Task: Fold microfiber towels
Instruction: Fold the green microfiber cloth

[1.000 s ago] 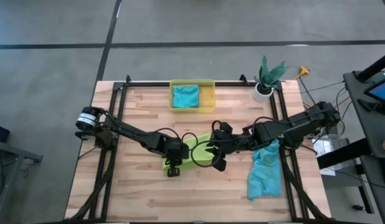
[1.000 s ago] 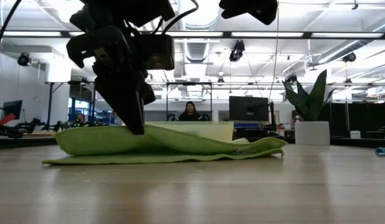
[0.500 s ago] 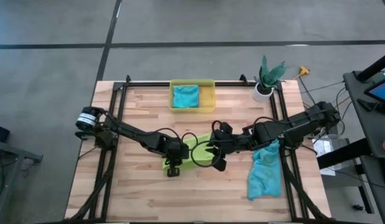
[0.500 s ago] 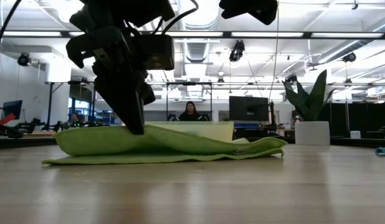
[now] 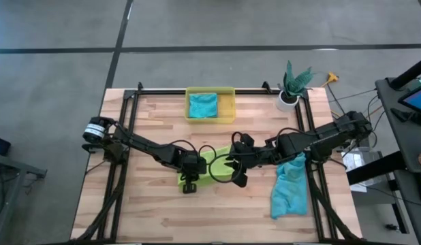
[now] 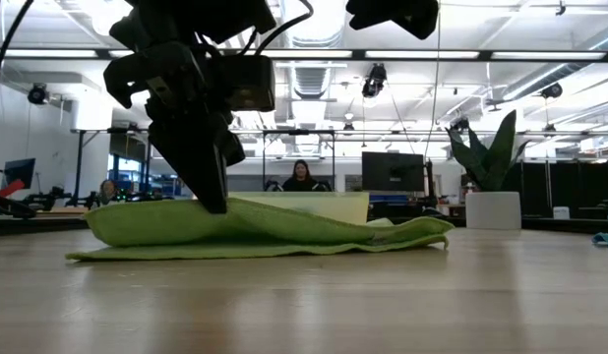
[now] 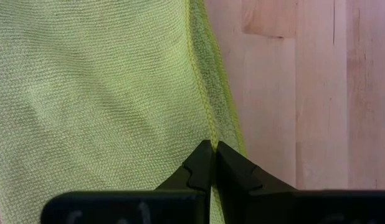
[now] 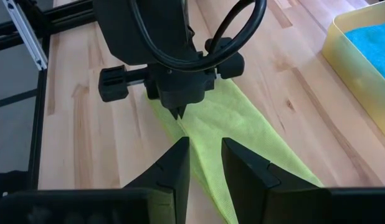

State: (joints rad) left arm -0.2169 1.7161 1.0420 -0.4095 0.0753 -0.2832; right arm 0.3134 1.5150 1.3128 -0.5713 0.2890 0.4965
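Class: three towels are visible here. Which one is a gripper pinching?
The lime green towel at mid-table: the left gripper is shut on its hem. One teal towel lies in the yellow bin; the other lies untouched.

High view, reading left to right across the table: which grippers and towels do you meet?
left gripper shut on the lime green towel → right gripper, open, over that towel's other end → teal towel lying near the table's right edge.

High view: straight down, far, whole table (image 5: 156, 211) in frame. Low view: tabletop level, facing the room, close on lime green towel (image 6: 284, 231) centre frame. Left wrist view: tight on that towel's hem. Right wrist view: farther back, same towel plus yellow bin (image 8: 361, 56) upper right
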